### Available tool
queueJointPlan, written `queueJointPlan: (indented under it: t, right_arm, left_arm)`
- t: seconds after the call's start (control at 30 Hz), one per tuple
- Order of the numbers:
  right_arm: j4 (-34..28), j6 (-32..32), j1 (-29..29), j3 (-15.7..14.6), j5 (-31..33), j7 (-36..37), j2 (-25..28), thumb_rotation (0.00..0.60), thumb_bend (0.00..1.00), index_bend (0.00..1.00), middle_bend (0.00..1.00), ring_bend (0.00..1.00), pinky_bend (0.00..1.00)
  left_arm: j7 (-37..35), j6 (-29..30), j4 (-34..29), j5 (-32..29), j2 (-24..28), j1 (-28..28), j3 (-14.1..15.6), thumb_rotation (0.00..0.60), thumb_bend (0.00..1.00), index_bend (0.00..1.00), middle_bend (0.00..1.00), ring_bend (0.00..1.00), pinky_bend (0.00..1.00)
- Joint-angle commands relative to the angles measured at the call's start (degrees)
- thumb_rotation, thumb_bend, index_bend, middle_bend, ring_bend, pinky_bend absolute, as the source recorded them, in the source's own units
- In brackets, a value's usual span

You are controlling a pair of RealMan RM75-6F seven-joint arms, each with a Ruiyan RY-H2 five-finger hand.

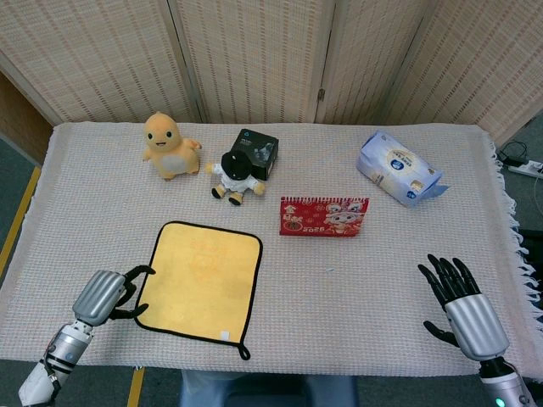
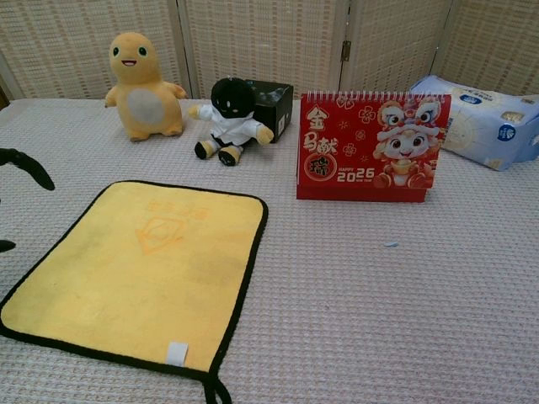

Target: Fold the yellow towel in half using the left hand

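Head view: yellow towel (image 1: 199, 282) flat, unfolded

An orange plush toy (image 1: 170, 146) sits at the back of the cloth-covered table (image 1: 407, 280). Near it, a small black-and-white doll (image 1: 232, 175) leans against a black box (image 1: 257, 152). A red 2026 desk calendar (image 1: 324, 216) stands mid-table, and a blue tissue pack (image 1: 399, 168) lies behind it.

Staged test room: cloth-covered table (image 1: 390, 288), woven folding screens (image 1: 254, 59).
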Motion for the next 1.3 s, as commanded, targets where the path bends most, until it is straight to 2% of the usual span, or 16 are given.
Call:
queueJointPlan:
  t: [0.03, 0.2, 0.43, 0.63, 0.97, 1.13, 1.3]
  right_arm:
    - [0.0, -0.4, 0.1, -0.1, 0.4, 0.8, 0.4, 0.6, 0.11, 0.0, 0.0, 0.0, 0.0]
    - [-0.1, -1.3, 0.3, 0.1, 1.7, 1.7, 0.9, 0.6, 0.11, 0.0, 0.0, 0.0, 0.0]
    - [0.2, -2.1, 0.3, 0.3, 3.1, 2.7, 1.2, 0.6, 0.11, 0.0, 0.0, 0.0, 0.0]
    - [0.5, -2.4, 0.1, 0.5, 4.3, 3.1, 1.3, 0.6, 0.11, 0.0, 0.0, 0.0, 0.0]
    - [1.0, -4.2, 0.3, 0.9, 6.8, 4.1, 1.4, 0.6, 0.11, 0.0, 0.0, 0.0, 0.0]
    - [1.2, -4.2, 0.0, 1.1, 7.7, 4.3, 1.5, 0.6, 0.11, 0.0, 0.0, 0.0, 0.0]
    - [1.4, -4.8, 0.1, 1.4, 8.9, 4.7, 1.5, 0.6, 0.11, 0.0, 0.0, 0.0, 0.0]
  left_arm:
    - [2.4, -4.9, -0.2, -7.2, -2.8, -4.2, -4.2, 0.6, 0.28, 0.38, 1.0, 1.0, 1.0]
    - [7.5, -6.2, 2.0, -10.2, -5.6, -6.7, -6.2, 0.6, 0.3, 0.41, 1.0, 1.0, 1.0]
    - [10.5, -11.8, 5.0, -16.1, -8.6, -11.3, -8.6, 0.6, 0.38, 0.42, 1.0, 1.0, 1.0]
    - [13.0, -17.3, 11.8, -21.4, -13.4, -16.3, -10.7, 0.6, 0.4, 0.42, 1.0, 1.0, 1.0]
    - [10.2, -23.8, 22.1, -23.7, -18.6, -22.4, -12.2, 0.6, 0.41, 0.4, 1.0, 1.0, 1.0]
    - [7.4, -27.9, 27.5, -24.2, -20.5, -25.1, -12.5, 0.6, 0.49, 0.43, 1.0, 1.0, 1.0]
    - [4.5, -29.5, 32.0, -23.8, -22.9, -26.8, -12.6, 0.6, 0.49, 0.42, 1.0, 1.0, 1.0]
